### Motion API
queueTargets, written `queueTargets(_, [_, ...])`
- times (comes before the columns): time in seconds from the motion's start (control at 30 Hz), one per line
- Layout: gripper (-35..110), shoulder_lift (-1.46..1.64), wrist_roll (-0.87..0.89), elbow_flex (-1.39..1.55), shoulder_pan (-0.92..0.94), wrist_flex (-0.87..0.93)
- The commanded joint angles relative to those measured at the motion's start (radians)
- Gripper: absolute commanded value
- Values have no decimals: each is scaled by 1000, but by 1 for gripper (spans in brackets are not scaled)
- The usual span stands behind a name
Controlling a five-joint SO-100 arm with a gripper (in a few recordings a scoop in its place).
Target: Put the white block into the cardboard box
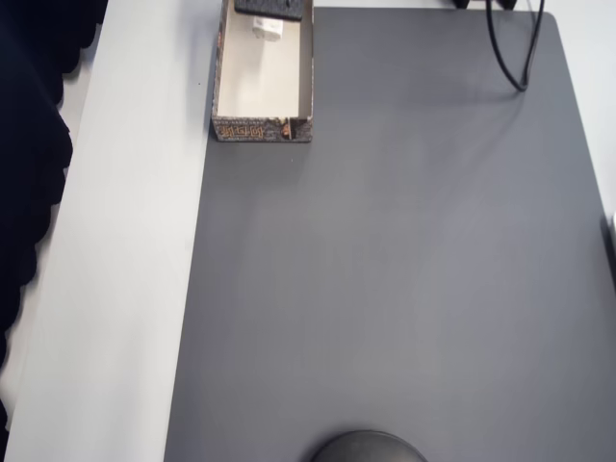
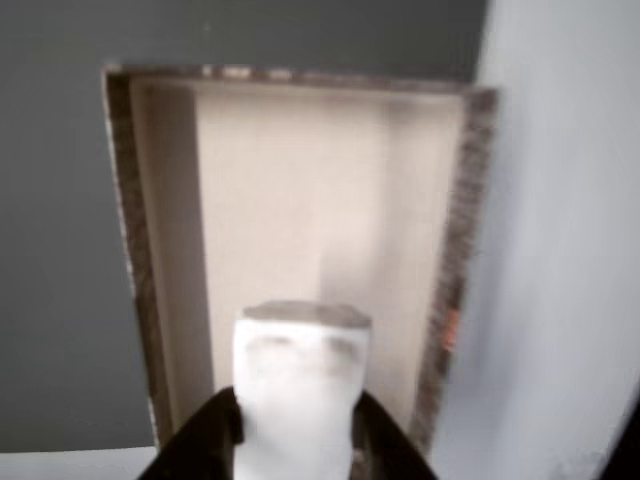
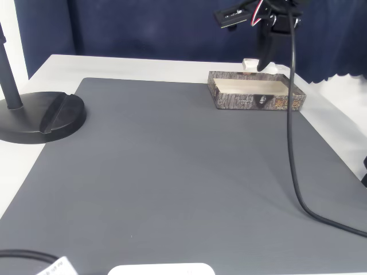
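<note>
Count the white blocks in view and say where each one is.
1. The white block is held between the gripper's fingers, above the cardboard box's open inside near one end. None lies on the grey mat.

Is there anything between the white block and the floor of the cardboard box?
Nothing. In the wrist view the claw holds the white block above the cardboard box, whose cream floor is bare. The fixed view shows the block above its rim.
</note>
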Motion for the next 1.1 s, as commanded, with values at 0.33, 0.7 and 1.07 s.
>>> queueTargets(0.33, [-2, -121, 72, -167, -15, -18])
queueTargets(0.7, [-2, -232, 75, -255, -21, -21])
queueTargets(1.07, [-2, -287, 71, -293, -26, -23])
